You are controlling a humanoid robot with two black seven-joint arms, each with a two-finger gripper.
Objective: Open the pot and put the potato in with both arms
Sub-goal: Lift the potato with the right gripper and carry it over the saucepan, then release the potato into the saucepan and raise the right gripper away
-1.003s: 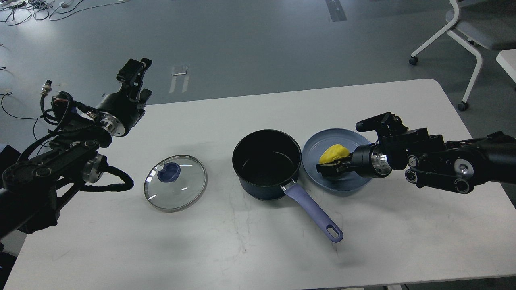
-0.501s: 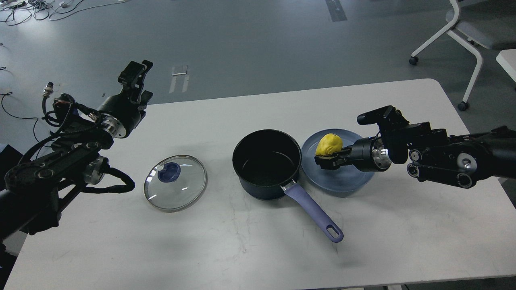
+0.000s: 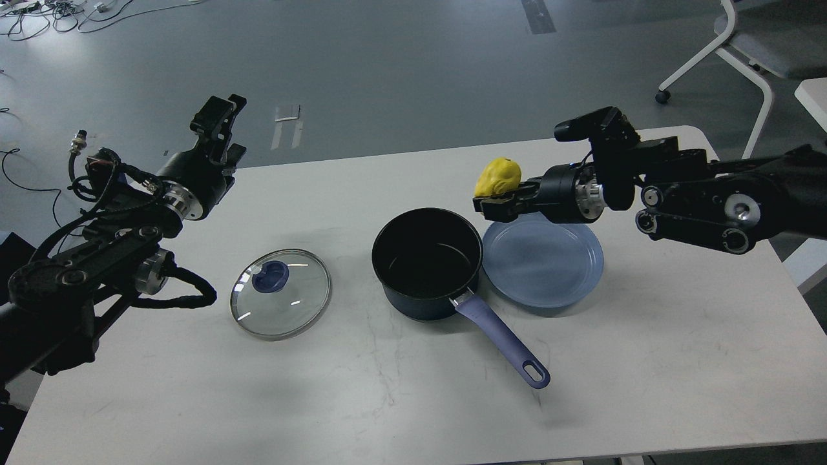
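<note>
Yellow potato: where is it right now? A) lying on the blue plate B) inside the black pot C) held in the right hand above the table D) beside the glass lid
C: the right hand grips the yellow potato in the air, above the blue plate, which has nothing on it.

From my remote seat I can read no lettering, brand, number or sign anywhere, neither on the pot (image 3: 427, 263), the glass lid (image 3: 281, 294), the blue plate (image 3: 549, 268) nor the white table (image 3: 413, 400).
</note>
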